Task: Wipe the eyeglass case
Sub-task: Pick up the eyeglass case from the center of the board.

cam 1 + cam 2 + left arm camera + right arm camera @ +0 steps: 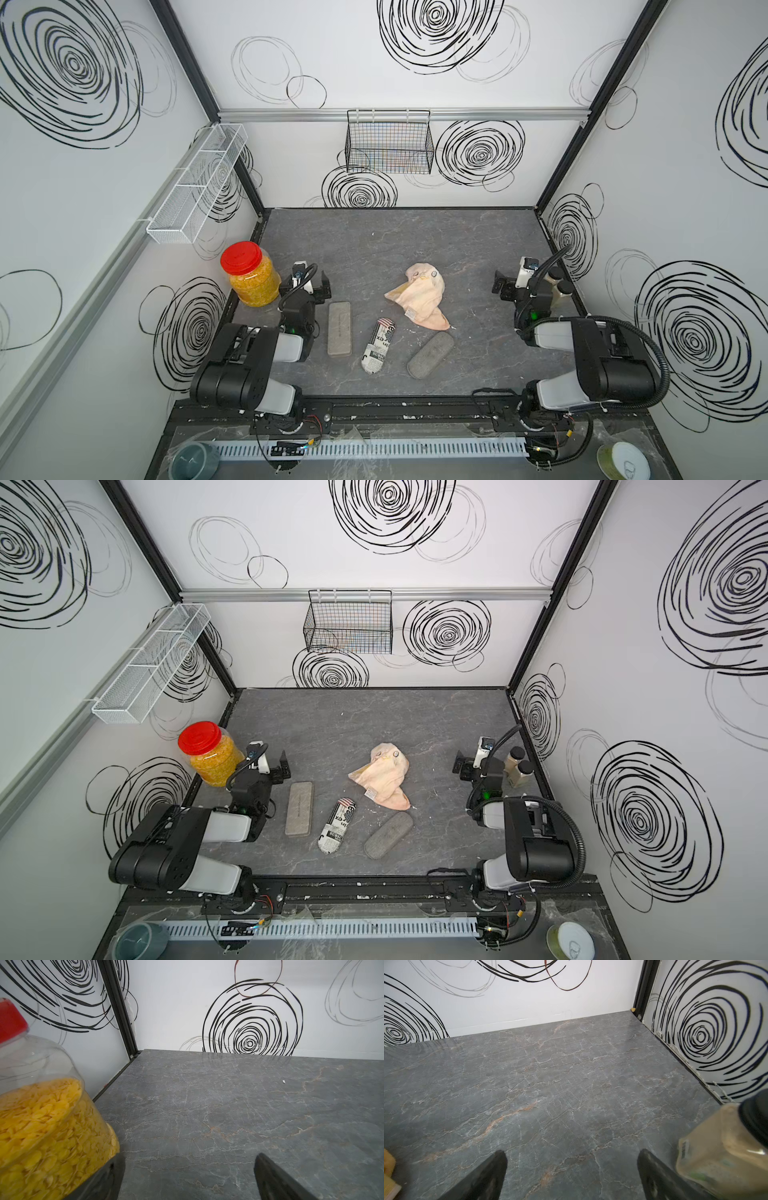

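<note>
Matt felt-like case [430,355], soft cloth [420,296]

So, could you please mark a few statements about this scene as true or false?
1. The left end effector and right end effector are both open and empty. True.
2. The cloth lies on the newsprint case. False: it lies on the table, apart from that case.
3. Three cases lie on the table: the newsprint case, a grey rectangular case and a grey oval case. True.
4. The lid of the jar is blue. False: it is red.
</note>
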`<state>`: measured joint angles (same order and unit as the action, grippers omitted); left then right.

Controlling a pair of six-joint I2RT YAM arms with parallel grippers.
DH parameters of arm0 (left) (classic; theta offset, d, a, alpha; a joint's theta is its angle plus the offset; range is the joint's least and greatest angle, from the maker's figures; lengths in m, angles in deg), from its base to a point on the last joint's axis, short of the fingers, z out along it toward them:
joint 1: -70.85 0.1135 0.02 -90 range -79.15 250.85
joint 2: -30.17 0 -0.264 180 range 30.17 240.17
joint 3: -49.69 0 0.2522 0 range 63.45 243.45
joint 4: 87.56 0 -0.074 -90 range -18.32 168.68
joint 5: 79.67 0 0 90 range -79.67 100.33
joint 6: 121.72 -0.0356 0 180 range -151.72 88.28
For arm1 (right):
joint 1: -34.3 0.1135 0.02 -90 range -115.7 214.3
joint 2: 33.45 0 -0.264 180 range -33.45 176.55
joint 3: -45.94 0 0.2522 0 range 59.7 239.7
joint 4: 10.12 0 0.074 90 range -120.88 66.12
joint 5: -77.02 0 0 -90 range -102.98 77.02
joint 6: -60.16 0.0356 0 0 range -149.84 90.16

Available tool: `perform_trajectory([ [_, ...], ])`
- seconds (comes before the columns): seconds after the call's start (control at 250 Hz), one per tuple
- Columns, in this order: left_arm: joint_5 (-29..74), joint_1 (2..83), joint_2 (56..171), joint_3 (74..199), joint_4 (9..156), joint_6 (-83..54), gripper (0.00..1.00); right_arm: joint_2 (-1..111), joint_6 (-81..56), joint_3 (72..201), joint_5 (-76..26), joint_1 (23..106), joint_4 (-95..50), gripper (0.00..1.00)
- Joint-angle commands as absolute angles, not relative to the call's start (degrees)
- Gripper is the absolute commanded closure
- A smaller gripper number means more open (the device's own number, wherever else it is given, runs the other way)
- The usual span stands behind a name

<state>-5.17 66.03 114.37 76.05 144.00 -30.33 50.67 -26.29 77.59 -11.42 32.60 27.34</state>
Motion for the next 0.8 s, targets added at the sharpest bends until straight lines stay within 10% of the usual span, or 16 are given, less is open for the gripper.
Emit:
perform_trajectory([
  [0.0, -5.2, 66.2, 113.9, 76.9, 147.3, -30.9, 0.01, 50.7, -26.8, 78.6, -11.5, 32.5, 27.8, 0.0],
  [0.795, -5.1, 66.2, 113.9, 77.0, 147.3, -30.9, 0.01, 50.7, -26.7, 78.6, -11.7, 32.5, 27.8, 0.0],
])
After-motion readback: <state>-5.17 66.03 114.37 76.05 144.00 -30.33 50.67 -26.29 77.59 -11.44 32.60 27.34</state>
